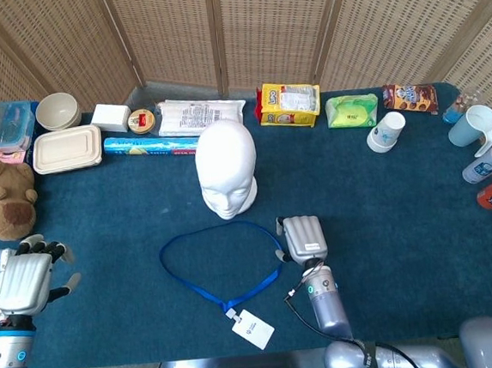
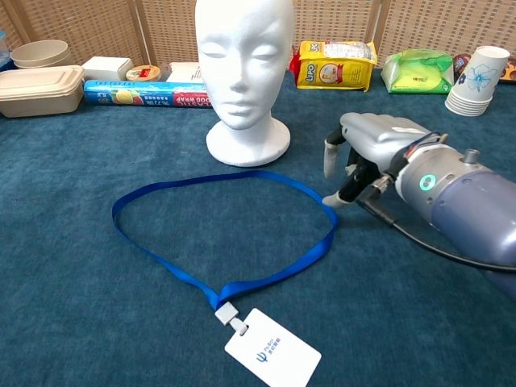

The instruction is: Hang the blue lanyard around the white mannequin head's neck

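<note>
— How were the fingers [image 2: 331, 155] of the right hand [image 1: 303, 237]?

— They were spread a little and pointed down, with nothing between them. One fingertip was just beside the right side of the blue lanyard [image 1: 221, 259]; I cannot tell if it touched the strap. The left hand [image 1: 26, 281] was at the near left edge, well apart from the lanyard, its fingers [image 1: 43, 248] also apart and holding nothing.

— And the rest, from the biggest thing?

— The counter [image 1: 404, 213] was covered with dark blue cloth. On it, near the middle, the white mannequin head [image 1: 226, 168] stood upright on its round base, its face toward the robot. The lanyard lay flat in an open loop in front of the head, not around the neck; the far side of the loop was near the base. The strap ends met at a clip, and from it a white badge [image 2: 272, 353] lay on the cloth at the near side.

— What stood at the back?

— A brown plush bear [image 1: 2, 198] at the left edge, a beige lunch box [image 1: 67, 149], a yellow snack box [image 1: 289, 104], a green packet [image 1: 352, 110], a blue foil-wrap box [image 1: 149, 144] behind the head, and a paper cup stack [image 1: 386, 131] further right.
</note>
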`<state>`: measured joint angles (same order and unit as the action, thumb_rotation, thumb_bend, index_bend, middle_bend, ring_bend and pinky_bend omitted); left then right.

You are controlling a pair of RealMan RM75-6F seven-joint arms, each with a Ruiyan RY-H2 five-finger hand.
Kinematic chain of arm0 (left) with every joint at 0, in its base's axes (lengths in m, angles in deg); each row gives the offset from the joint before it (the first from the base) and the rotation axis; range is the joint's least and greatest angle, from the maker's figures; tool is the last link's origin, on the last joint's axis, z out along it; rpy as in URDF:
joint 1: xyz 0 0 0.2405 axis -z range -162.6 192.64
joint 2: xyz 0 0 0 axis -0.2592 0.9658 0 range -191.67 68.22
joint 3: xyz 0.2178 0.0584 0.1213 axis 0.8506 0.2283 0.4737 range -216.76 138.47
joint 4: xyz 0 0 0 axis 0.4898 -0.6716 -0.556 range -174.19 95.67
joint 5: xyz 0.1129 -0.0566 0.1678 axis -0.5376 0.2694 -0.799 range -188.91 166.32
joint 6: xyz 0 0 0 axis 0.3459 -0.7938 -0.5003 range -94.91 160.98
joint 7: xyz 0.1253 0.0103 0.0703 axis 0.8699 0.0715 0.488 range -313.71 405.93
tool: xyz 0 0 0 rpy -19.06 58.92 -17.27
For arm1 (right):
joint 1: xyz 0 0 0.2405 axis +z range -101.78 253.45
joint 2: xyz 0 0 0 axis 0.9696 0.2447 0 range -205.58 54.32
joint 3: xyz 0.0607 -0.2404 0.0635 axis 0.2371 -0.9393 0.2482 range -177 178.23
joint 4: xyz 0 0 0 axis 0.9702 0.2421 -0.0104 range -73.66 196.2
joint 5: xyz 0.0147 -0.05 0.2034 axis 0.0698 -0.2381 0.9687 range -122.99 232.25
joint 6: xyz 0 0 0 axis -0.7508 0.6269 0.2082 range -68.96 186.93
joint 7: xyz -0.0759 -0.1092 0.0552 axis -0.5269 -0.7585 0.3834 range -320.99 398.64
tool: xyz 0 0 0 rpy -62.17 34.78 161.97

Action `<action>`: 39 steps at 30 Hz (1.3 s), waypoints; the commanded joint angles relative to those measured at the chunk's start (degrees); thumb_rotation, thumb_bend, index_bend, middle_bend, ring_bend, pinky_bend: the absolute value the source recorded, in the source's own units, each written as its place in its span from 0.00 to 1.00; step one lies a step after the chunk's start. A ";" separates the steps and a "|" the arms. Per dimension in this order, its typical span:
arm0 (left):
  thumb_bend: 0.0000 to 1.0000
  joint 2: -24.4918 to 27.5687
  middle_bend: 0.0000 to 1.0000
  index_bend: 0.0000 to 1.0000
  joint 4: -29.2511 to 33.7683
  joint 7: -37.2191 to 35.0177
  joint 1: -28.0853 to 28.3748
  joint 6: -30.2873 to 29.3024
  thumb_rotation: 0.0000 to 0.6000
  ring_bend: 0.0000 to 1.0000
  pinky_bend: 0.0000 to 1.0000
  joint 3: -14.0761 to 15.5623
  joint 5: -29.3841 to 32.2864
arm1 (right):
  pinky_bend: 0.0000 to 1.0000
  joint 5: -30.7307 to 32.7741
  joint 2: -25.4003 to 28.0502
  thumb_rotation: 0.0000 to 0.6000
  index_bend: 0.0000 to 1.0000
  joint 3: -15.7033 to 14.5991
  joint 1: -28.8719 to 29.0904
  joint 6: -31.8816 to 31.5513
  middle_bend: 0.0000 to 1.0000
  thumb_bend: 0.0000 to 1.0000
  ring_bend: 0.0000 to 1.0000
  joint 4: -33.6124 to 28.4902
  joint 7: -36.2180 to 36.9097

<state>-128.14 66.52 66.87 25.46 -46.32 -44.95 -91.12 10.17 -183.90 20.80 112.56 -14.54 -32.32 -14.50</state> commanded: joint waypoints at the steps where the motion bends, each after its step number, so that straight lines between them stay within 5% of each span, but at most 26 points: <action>1: 0.22 0.02 0.50 0.53 -0.29 -0.31 -0.06 0.00 1.00 0.41 0.21 0.13 0.32 | 1.00 1.27 -1.06 0.93 0.48 0.37 1.16 -0.11 0.99 0.25 1.00 1.37 -0.73; 39: 0.22 -0.38 0.50 0.53 -1.66 -2.71 0.79 0.78 1.00 0.41 0.21 1.01 2.01 | 1.00 9.66 -4.27 0.93 0.48 2.22 7.46 0.95 0.99 0.26 1.00 11.15 -0.35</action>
<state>-128.52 64.85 64.18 26.24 -45.56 -43.94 -89.12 19.81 -188.15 23.00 119.95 -13.63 -21.22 -14.84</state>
